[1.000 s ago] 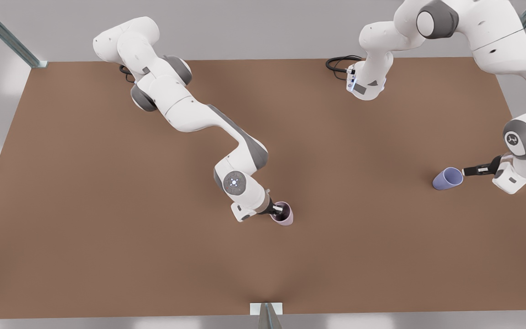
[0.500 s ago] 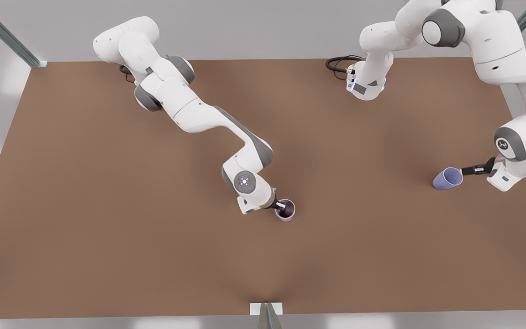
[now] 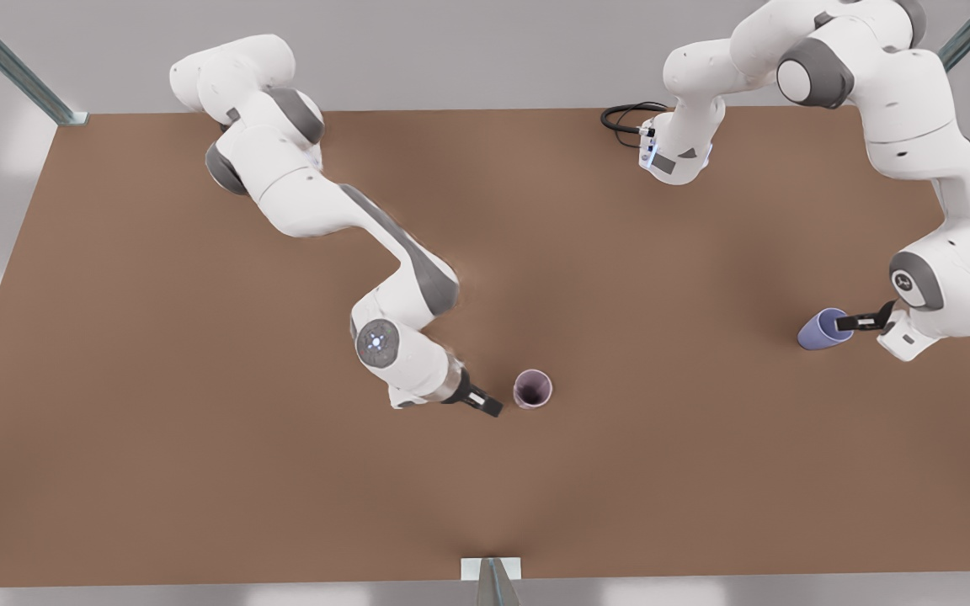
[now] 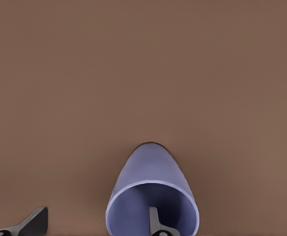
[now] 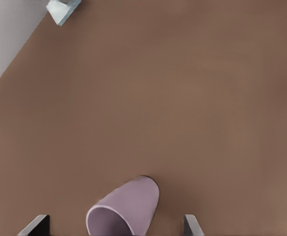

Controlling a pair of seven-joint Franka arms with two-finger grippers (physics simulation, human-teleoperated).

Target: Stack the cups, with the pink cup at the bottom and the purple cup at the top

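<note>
Front view: left hand (image 3: 849, 323) straddles purple cup (image 3: 822, 328) rim.

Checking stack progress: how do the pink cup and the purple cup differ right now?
The pink cup is pale mauve; the purple cup is bluish lavender. The pink cup stands free mid-table, the open right gripper beside it, not touching; the purple cup sits near the front view's right edge, with one finger of the open left gripper inside its mouth and one outside. Both are small, tapered, handleless, unstacked.
</note>
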